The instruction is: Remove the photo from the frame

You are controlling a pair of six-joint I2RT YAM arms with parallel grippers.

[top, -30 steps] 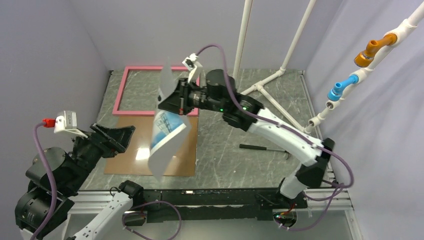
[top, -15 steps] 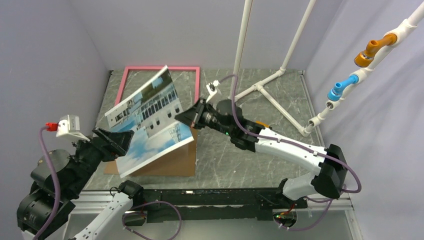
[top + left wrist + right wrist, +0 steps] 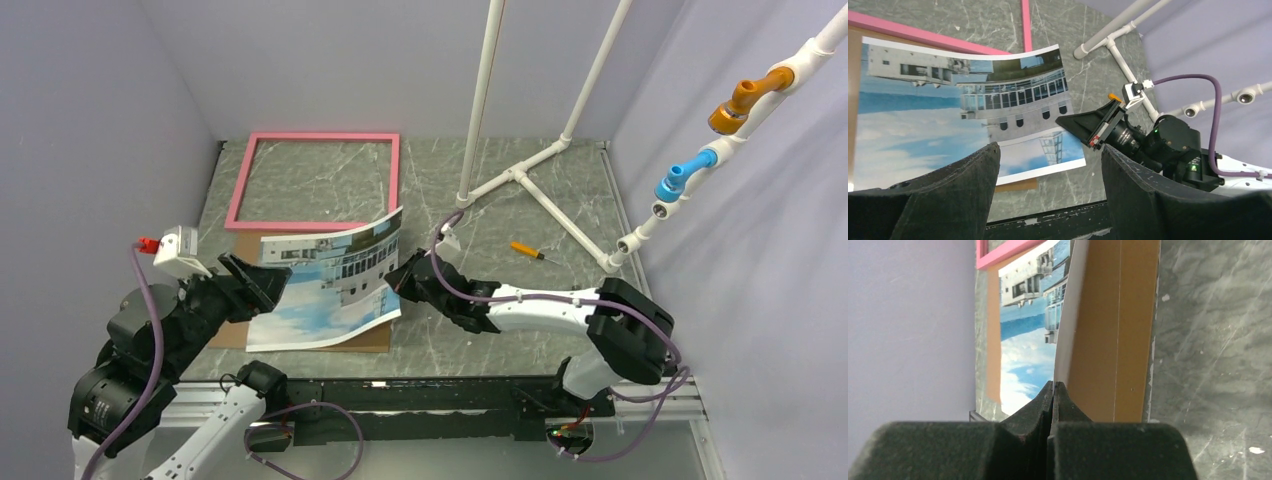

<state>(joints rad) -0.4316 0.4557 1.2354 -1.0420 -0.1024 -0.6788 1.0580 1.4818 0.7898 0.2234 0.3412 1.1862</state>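
Note:
The photo (image 3: 322, 288), a print of a white ship under blue sky, lies picture-up on the brown backing board (image 3: 372, 338), its right edge still curled up. My right gripper (image 3: 396, 280) is shut on that right edge; in the right wrist view its jaws (image 3: 1054, 390) pinch the white edge of the photo (image 3: 1028, 340). The empty pink frame (image 3: 313, 139) lies flat at the back left. My left gripper (image 3: 262, 282) hovers open and empty over the photo's left part; the left wrist view shows the photo (image 3: 938, 120) and the frame (image 3: 923, 35).
A white pipe stand (image 3: 520, 175) rises at the back right, its feet spreading over the table. An orange-handled screwdriver (image 3: 527, 250) lies right of the right gripper. Purple walls close in left, back and right.
My right gripper has swung the photo down from hanging upright in the air to lying almost flat on the backing board, moving forward and lower. The left arm shifted a little right.

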